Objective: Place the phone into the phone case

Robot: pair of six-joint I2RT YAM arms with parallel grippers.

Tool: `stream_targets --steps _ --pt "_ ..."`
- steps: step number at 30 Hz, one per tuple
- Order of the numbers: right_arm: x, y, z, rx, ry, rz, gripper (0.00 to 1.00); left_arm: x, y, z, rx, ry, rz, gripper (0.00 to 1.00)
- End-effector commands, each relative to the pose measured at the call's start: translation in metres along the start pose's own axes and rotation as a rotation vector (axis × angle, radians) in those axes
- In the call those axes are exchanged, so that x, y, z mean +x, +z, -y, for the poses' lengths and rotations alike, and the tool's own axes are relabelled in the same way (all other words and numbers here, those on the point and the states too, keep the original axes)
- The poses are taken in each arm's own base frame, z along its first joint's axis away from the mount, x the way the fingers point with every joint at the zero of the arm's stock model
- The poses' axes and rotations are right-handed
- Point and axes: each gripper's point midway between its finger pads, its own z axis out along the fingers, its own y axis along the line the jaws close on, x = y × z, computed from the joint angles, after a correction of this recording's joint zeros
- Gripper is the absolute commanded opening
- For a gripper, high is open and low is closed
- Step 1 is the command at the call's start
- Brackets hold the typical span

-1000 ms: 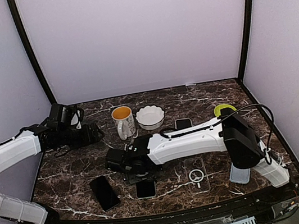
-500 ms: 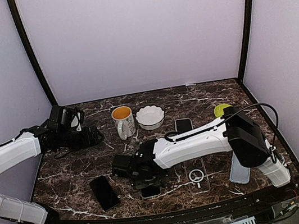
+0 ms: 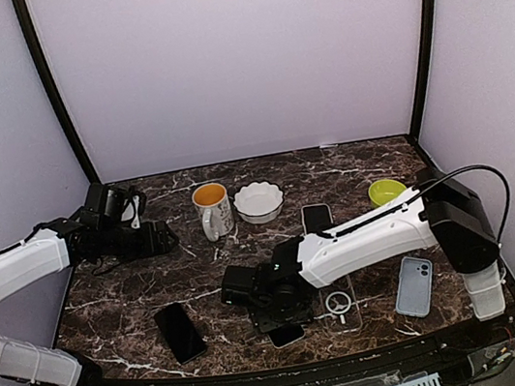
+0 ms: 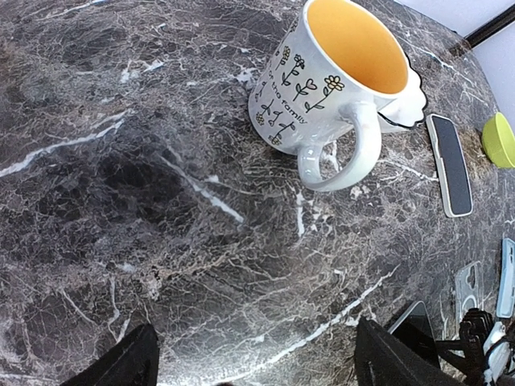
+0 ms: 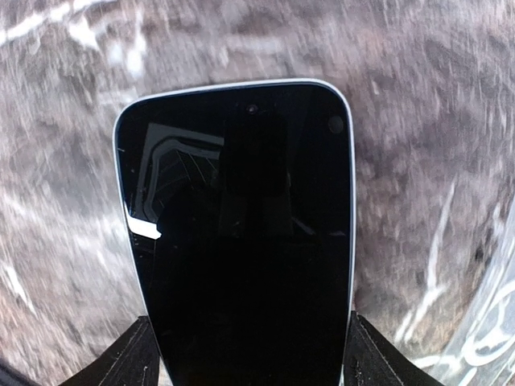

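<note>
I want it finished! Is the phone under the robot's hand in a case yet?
Out. The phone has only marble around it; the clear case lies empty beside it.

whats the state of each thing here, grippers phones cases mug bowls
left gripper, open, empty
right gripper, jaws either side of the silver-rimmed phone, grip unclear
silver-rimmed phone, flat, screen up, uncased
clear case, flat, empty
black phone, flat, screen dark
back phone, flat, screen dark
pale blue phone or case, flat
mug, upright, looks empty
white bowl, upright
green bowl, upright
</note>
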Motion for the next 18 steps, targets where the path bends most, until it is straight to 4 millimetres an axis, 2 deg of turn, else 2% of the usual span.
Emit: stream_targets --steps 1,4,7,9,10,14,18 --pt "0.057 -0.004 0.017 0.001 -0.026 -0.219 0.63 0.004 -0.003 0.004 0.027 0.031 -0.012 0.86" --pt "0.063 -0.013 0.017 -0.001 -0.050 -0.258 0.73 0.000 -0.004 0.008 0.037 0.084 -0.015 0.86" --pt "0.049 -0.013 0.014 0.033 -0.108 -0.238 0.86 -0.007 -0.002 0.005 0.000 0.108 -0.017 0.86" --pt "0.040 -0.001 0.013 0.070 -0.134 -0.248 0.95 -0.010 0.000 0.009 0.014 0.108 -0.025 0.86" --pt "0.031 -0.002 0.005 0.068 -0.145 -0.238 0.98 -0.011 0.002 0.011 0.023 0.101 -0.029 0.86" --pt "0.019 0.004 -0.002 0.106 -0.181 -0.256 0.99 0.001 0.008 0.016 0.074 0.086 -0.064 0.86" --pt "0.022 0.006 -0.005 0.078 -0.188 -0.278 0.96 0.003 0.005 0.014 0.067 0.091 -0.059 0.85"
